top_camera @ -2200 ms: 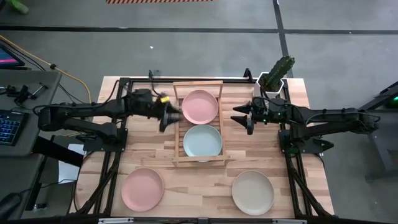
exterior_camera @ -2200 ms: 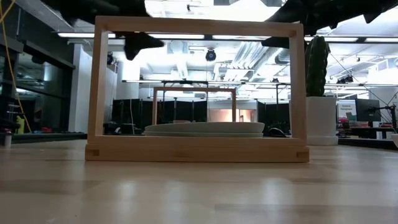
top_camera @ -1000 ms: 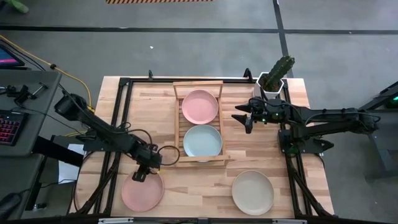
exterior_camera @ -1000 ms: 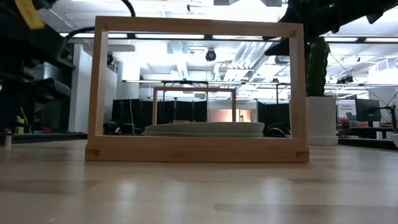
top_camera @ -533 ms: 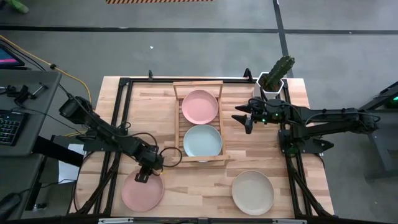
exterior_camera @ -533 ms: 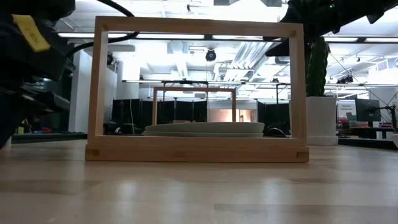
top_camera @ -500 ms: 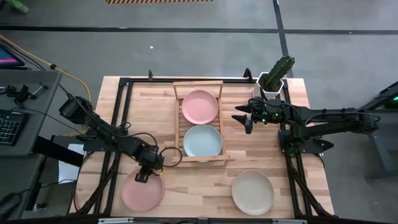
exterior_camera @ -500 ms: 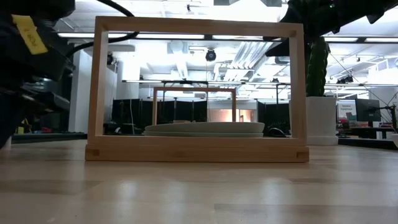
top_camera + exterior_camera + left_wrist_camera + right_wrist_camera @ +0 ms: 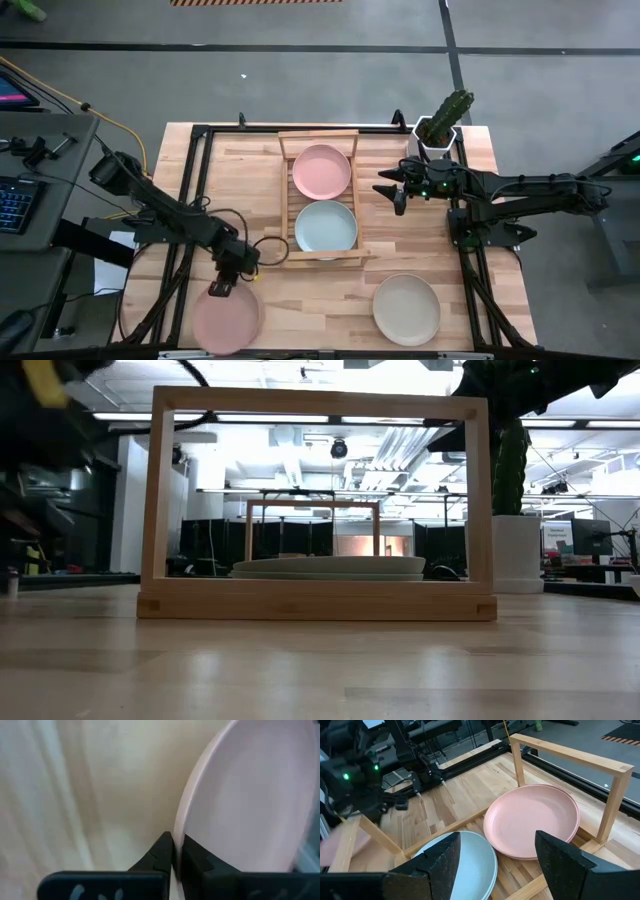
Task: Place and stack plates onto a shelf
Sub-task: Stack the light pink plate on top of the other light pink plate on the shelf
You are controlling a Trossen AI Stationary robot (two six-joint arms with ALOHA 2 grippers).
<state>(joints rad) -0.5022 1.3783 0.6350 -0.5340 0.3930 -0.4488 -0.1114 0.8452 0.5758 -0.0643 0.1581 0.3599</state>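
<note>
Down near the front left corner of the tabletop, the left gripper has its two dark fingers pinched together on the rim of a round, shallow, matte pink plate, as the left wrist view shows; the rest of that plate spreads away from the fingertips over the pale wood. In the high view this plate reaches close to the tabletop's front edge.

The right gripper hangs just beside the right rail of the rectangular light-wood slatted shelf, its fingers spread wide apart and holding nothing.

The shelf stands at the middle of the wooden tabletop, toward the back edge. Its far half holds another round pink plate, and its near half a pale blue-green plate. The right wrist view shows a second rim under each.

A cream round plate lies flat near the front right corner. A white pot with a green cactus stands at the back right corner.
</note>
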